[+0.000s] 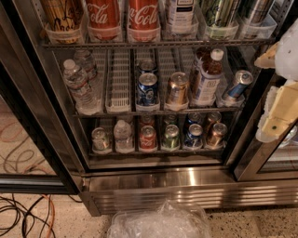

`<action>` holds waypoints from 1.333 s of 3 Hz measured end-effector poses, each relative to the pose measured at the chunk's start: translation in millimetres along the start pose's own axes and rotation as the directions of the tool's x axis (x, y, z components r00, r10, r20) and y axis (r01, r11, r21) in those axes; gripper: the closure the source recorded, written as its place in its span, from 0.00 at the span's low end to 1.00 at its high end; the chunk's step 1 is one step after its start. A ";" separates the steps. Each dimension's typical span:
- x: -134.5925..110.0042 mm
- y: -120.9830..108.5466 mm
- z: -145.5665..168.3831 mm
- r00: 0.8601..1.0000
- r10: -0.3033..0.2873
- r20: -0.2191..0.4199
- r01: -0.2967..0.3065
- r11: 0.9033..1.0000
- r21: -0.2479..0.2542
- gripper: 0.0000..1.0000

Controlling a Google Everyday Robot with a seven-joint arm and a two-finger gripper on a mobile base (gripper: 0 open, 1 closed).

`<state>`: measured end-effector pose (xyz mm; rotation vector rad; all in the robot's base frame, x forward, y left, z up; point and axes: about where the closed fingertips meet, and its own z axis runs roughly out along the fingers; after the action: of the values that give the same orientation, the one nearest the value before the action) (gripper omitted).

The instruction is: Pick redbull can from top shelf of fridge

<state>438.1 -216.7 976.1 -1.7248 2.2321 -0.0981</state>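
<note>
The fridge (186, 186) stands open in front of me, its stainless base panel at the bottom. The top shelf (153, 44) runs along the upper edge and holds cans in clear plastic trays. The redbull can (254, 10), silvery with dark blue patches, stands at the shelf's far right, with only its lower part in view. To its left stand a green-and-black can (218, 11), a white-labelled can (180, 13) and two Coca-Cola cans (143, 16). My cream-coloured gripper (279, 93) is at the right edge, outside the fridge, below and to the right of the redbull can.
The middle rack (118, 83) has white slotted dividers, water bottles, cans and a tilted blue can (237, 83). Several cans stand on the lowest rack (158, 151). A black door frame (28, 116) is at left. A clear plastic bag (158, 221) and cables (23, 214) lie on the floor.
</note>
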 end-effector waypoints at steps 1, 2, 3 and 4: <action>0.0 0.0 0.0 1.000 0.000 0.000 0.000 1.000 0.000 0.00; -4.5 -12.7 -8.8 0.996 0.062 0.070 -0.065 0.997 0.042 0.00; -4.4 -34.3 -16.6 0.959 0.180 0.218 -0.200 0.977 0.073 0.00; -7.7 -50.7 -20.0 0.873 0.286 0.394 -0.331 0.943 0.049 0.00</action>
<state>481.2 -225.8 1009.1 -1.1835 2.1228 0.1685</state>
